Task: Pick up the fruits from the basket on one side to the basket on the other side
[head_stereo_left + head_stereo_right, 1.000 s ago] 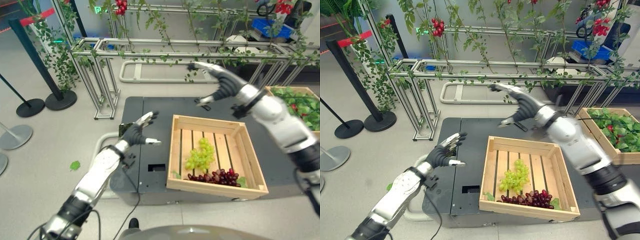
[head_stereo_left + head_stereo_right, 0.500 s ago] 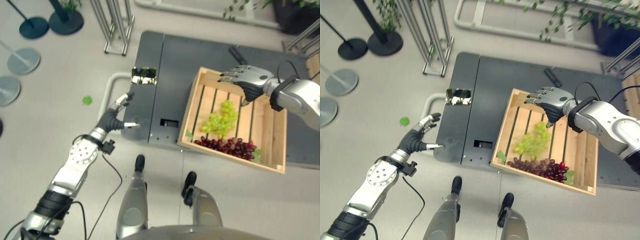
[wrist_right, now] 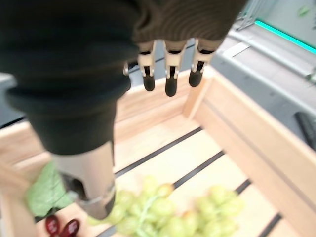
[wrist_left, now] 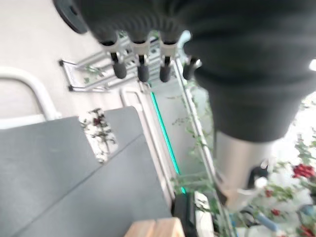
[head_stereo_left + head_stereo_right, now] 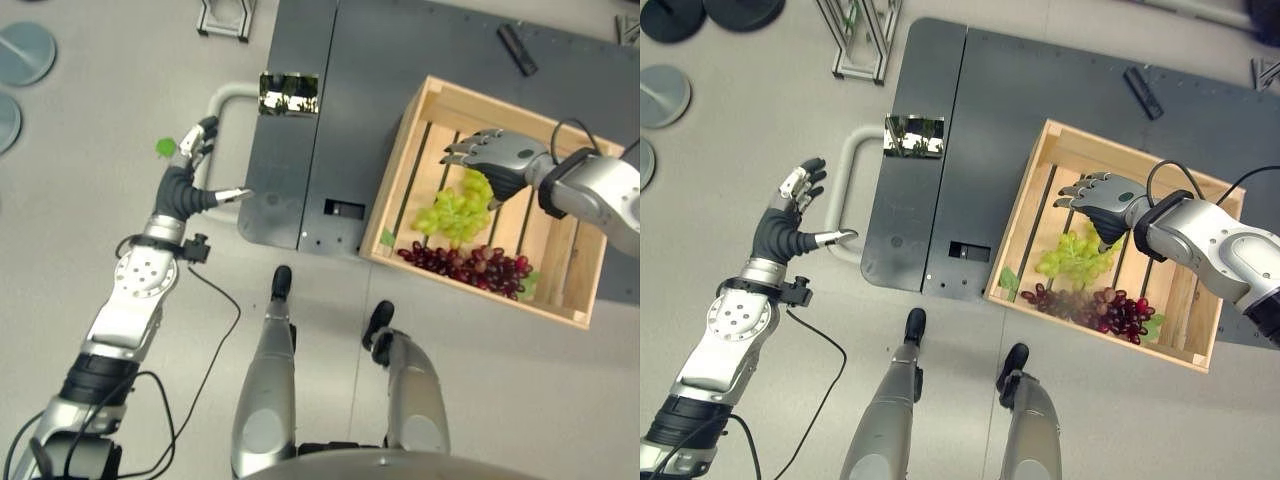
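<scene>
Crate (image 5: 1035, 215) slats carry green grapes (image 5: 1072, 255) lying lengthwise toward 1 o'clock, red grapes (image 5: 1090, 308) at their 6 o'clock. Right hand (image 5: 1102, 195) hovers above, fingers spread; left hand (image 5: 785, 215) hangs over floor, fingers apart.

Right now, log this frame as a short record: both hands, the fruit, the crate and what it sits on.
right hand: open, fingers spread above the green grapes, holding nothing
left hand: open, over the floor beside the cart handle, idle
green grapes: in the wooden crate, mid-floor
purple grapes: along the crate's near wall
wooden crate: on the dark cart
dark cart: also carries a small black bar
</scene>
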You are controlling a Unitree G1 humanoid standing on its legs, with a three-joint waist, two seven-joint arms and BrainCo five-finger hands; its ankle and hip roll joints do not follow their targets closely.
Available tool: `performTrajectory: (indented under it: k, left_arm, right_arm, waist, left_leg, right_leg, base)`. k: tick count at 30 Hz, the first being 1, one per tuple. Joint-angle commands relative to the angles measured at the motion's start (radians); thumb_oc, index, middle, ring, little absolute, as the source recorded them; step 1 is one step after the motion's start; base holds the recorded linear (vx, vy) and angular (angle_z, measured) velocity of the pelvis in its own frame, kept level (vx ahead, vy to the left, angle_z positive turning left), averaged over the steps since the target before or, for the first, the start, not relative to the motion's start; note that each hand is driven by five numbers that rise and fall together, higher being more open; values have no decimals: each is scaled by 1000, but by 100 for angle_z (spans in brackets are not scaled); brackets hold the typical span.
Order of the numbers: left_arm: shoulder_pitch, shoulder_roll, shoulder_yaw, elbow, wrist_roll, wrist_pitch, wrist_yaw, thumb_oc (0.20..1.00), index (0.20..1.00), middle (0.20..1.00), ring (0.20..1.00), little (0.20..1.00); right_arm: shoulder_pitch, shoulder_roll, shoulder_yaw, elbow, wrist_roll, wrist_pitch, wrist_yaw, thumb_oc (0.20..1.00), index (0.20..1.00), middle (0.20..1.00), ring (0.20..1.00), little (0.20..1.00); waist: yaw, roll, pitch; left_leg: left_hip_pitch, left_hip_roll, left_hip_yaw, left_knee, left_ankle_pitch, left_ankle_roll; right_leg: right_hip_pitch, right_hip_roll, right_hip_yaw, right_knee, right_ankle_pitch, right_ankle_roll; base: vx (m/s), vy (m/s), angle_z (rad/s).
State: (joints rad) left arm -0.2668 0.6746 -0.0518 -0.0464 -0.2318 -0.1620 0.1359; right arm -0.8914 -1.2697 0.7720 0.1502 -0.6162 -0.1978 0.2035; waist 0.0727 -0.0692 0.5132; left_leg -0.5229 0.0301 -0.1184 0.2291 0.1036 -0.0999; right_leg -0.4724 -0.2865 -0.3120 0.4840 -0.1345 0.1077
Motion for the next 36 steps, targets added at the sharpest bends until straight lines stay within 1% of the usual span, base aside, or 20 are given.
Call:
performTrajectory:
  k: [1, 4, 7, 13, 15, 17, 25, 26, 27, 28, 29, 32, 33, 36]
  left_arm:
    - [-20, -6, 82, -38, -22, -72, 48, 1000, 1000, 1000, 1000, 1000]
    - [-31, -11, 79, -30, -32, -77, 54, 1000, 1000, 1000, 1000, 1000]
    - [-48, -10, 71, -20, -41, -83, 68, 1000, 1000, 1000, 1000, 1000]
    - [-75, -8, 56, -11, -38, -86, 86, 1000, 1000, 1000, 1000, 1000]
    - [-76, -16, 51, -13, -37, -85, 92, 1000, 1000, 1000, 1000, 1000]
    - [-77, -15, 50, -13, -37, -84, 92, 1000, 1000, 1000, 1000, 1000]
    - [-73, -37, 43, -23, -27, -86, 108, 1000, 1000, 1000, 1000, 1000]
    - [-69, -42, 40, -26, -26, -85, 108, 1000, 1000, 1000, 1000, 1000]
    - [-67, -42, 40, -31, -22, -87, 111, 1000, 1000, 1000, 1000, 1000]
    - [-66, -42, 39, -31, -22, -86, 111, 1000, 1000, 1000, 1000, 1000]
    - [-62, -50, 37, -40, -20, -87, 113, 1000, 1000, 1000, 1000, 1000]
    - [-67, -63, 26, -41, -21, -88, 114, 1000, 1000, 1000, 1000, 1000]
    - [-66, -68, 20, -43, -25, -90, 114, 1000, 1000, 1000, 1000, 1000]
    - [-65, -77, 12, -48, -25, -90, 117, 1000, 1000, 1000, 1000, 1000]
  right_arm:
    - [-119, -29, 35, 1, -16, 1, -26, 1000, 1000, 1000, 1000, 1000]
    - [-132, -24, 58, 28, -17, 0, -24, 1000, 1000, 1000, 1000, 1000]
    - [-147, -9, 123, 97, -45, -4, -21, 1000, 1000, 1000, 1000, 1000]
    - [-138, 36, 163, 181, -96, 10, -19, 1000, 1000, 1000, 1000, 1000]
    - [-119, 48, 158, 193, -94, 13, -16, 1000, 1000, 1000, 1000, 1000]
    - [-118, 48, 156, 194, -94, 13, -16, 1000, 1000, 1000, 1000, 1000]
    - [-81, 60, 131, 201, -93, 20, -21, 1000, 1000, 1000, 1000, 1000]
    - [-77, 65, 133, 206, -95, 22, -25, 1000, 1000, 1000, 1000, 1000]
    - [-73, 72, 130, 216, -95, 23, -28, 1000, 1000, 1000, 1000, 1000]
    - [-72, 73, 131, 217, -96, 22, -29, 1000, 1000, 1000, 1000, 1000]
    - [-61, 83, 122, 236, -100, 28, -37, 1000, 1000, 1000, 1000, 1000]
    - [-37, 112, 110, 288, -111, 38, -50, 1000, 1000, 1000, 1000, 1000]
    - [-26, 132, 110, 321, -119, 43, -56, 1000, 1000, 1000, 1000, 1000]
    - [-9, 162, 105, 368, -133, 55, -68, 1000, 1000, 1000, 1000, 1000]
  waist:
    - [1, -2, -1]
    - [2, 2, 6]
    - [2, 12, 7]
    - [2, 24, 7]
    - [-1, 32, 7]
    - [-1, 31, 7]
    - [-5, 48, 7]
    - [-6, 50, 7]
    - [-3, 53, 7]
    - [-4, 52, 7]
    - [-4, 57, 7]
    - [-3, 66, 7]
    - [-4, 70, 7]
    - [-3, 77, 7]
  left_leg:
    - [-16, -4, -29, 85, -95, 22]
    - [-22, -7, -35, 84, -91, 22]
    - [-35, -11, -45, 82, -90, 20]
    - [-69, -17, -53, 82, -86, 20]
    - [-92, -20, -55, 89, -86, 22]
    - [-93, -21, -55, 90, -86, 22]
    - [-143, -30, -69, 82, -77, 22]
    - [-131, -28, -74, 85, -102, 19]
    - [-151, -30, -71, 82, -78, 22]
    - [-135, -29, -76, 84, -101, 19]
    - [-158, -33, -73, 81, -77, 23]
    - [-167, -37, -75, 82, -78, 23]
    - [-152, -37, -80, 86, -106, 20]
    - [-159, -40, -80, 88, -107, 21]
  right_leg:
    - [-46, 12, -29, -63, 74, 12]
    - [-54, 9, -31, -54, 71, 11]
    - [-70, 3, -37, -40, 62, 10]
    - [-109, -1, -37, -26, 56, 12]
    - [-132, -6, -38, -12, 52, 12]
    - [-133, -7, -37, -11, 51, 12]
    - [-196, -16, -41, 30, 31, 11]
    - [-191, -14, -28, 45, 3, 21]
    - [-207, -20, -41, 38, 26, 11]
    - [-195, -15, -28, 46, 2, 21]
    - [-216, -20, -40, 45, 24, 12]
    - [-229, -24, -38, 55, 18, 11]
    - [-219, -22, -24, 69, -11, 22]
    - [-233, -26, -19, 78, -15, 21]
  base:
    - [-37, -15, 3]
    - [-19, -15, 7]
    - [0, -16, 6]
    - [3, -10, 5]
    - [0, 0, 0]
    - [6, -7, 6]
    - [25, -19, 7]
    - [18, -22, 6]
    - [85, -44, 8]
    - [-53, 12, 12]
    - [22, -8, 14]
    - [23, -7, 9]
    - [98, -37, 10]
    - [33, -7, 4]
